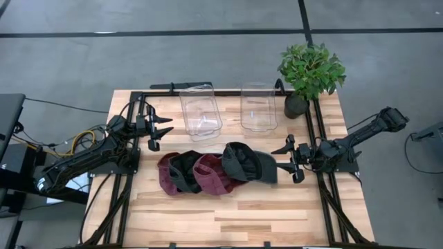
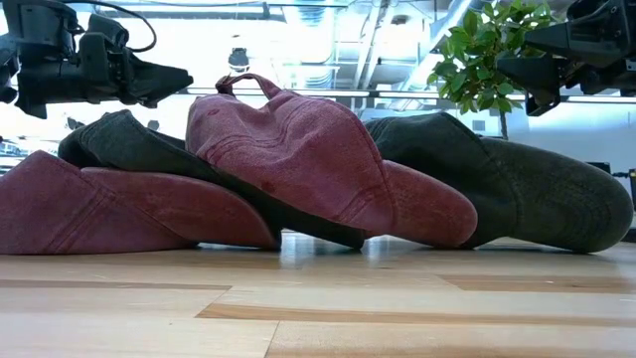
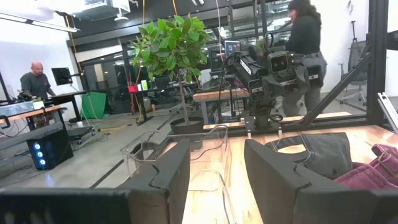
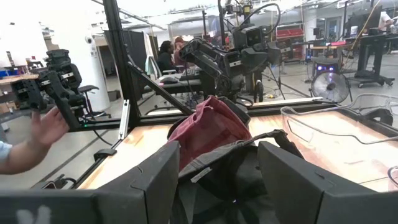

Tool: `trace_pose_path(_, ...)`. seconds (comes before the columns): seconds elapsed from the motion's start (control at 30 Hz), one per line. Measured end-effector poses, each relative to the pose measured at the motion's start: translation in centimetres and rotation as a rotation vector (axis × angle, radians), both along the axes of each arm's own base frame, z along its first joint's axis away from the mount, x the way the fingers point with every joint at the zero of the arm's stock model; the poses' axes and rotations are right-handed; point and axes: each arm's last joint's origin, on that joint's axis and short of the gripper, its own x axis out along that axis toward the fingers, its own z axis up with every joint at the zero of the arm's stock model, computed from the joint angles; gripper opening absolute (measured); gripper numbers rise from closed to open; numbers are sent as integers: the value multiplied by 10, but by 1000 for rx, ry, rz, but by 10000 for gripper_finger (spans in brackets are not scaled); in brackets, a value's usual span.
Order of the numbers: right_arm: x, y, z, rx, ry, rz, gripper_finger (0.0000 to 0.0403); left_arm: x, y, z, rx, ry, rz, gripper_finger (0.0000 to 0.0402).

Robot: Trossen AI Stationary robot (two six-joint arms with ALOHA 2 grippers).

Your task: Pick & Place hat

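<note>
I hold the right gripper [image 1: 293,160] open beside the dark cap [image 1: 247,163], lined up to grab it; left gripper [image 1: 160,131] waits open.

Both arms are built of dark, near-black segments with blocky joints. The left arm [image 1: 83,160] carries a loose bundle of black, yellow and pale cables along its lower links. The right arm [image 1: 360,135] looks slimmer and plain black. Each ends in two flat, angular black fingers [image 3: 163,175], matte and broad.
</note>
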Motion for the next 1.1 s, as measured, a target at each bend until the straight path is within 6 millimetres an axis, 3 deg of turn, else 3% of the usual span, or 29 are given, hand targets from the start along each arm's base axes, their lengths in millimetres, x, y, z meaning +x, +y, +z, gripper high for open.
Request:
trace_pose_path(0.2,1,-2,3,-155,-37,-33,210,0,0,2,5,-20,-4,150)
trace_pose_path(0.27,1,-4,6,-188,-66,-52,210,0,-2,4,-63,-47,-30,150)
trace_pose_path(0.37,1,-5,9,-138,-97,-56,210,1,-6,10,-224,-120,-104,150)
trace_pose_path(0.53,-1,-6,17,-87,-173,-60,210,2,-13,17,-270,-182,-178,150)
trace_pose_path(0.67,-1,-5,19,113,-179,-24,210,7,-21,15,-362,-149,-295,150)
trace_pose_path(0.83,3,-2,12,176,-26,-7,210,22,-35,3,-464,-19,-441,150)
trace_pose_path(1.0,6,0,0,177,130,-64,210,38,-53,-10,-548,63,-419,150)
trace_pose_path(1.1,11,0,4,139,144,-74,210,42,-66,-12,-552,79,-485,150)
